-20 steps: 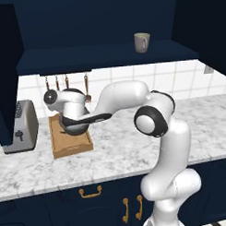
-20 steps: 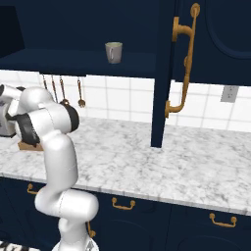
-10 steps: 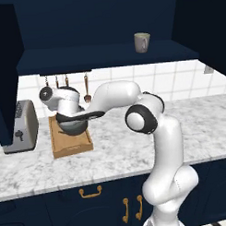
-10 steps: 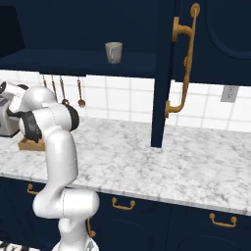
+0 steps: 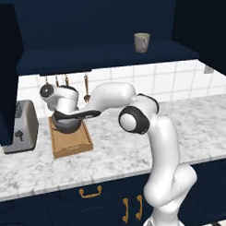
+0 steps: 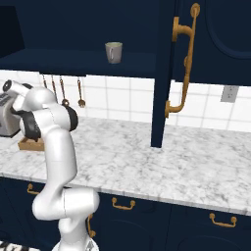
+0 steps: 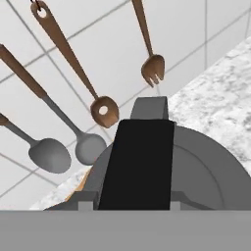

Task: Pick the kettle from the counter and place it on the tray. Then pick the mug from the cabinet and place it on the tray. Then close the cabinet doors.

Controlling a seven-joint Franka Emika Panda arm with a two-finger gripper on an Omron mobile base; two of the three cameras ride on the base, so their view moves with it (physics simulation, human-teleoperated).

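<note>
Reaching across the counter (image 5: 134, 146) in left base view, w/ claw (image 5: 64, 115) down over the kettle (image 5: 69, 123), which sits on the far end of the tray (image 5: 72, 141); black handle runs under the hand, looks pinched, kettle base on or just above the wood, can't tell which. Toaster (image 5: 20, 127) just left of tray. Mug (image 5: 141, 42) upright on cabinet (image 5: 108, 55) shelf, well apart from arm. Right base view: mug (image 6: 113, 52) on shelf, cabinet door (image 6: 176, 68) swung open w/ brass handle, utensils (image 6: 63, 93) hanging on tile, tray corner (image 6: 29, 144) peeking past the arm. Hand view: black kettle handle (image 7: 139, 162) dead centre, grey body (image 7: 206, 171) around it, hanging spoons (image 7: 90, 147) beyond; fingertips hidden, so grip itself not visible here.
</note>
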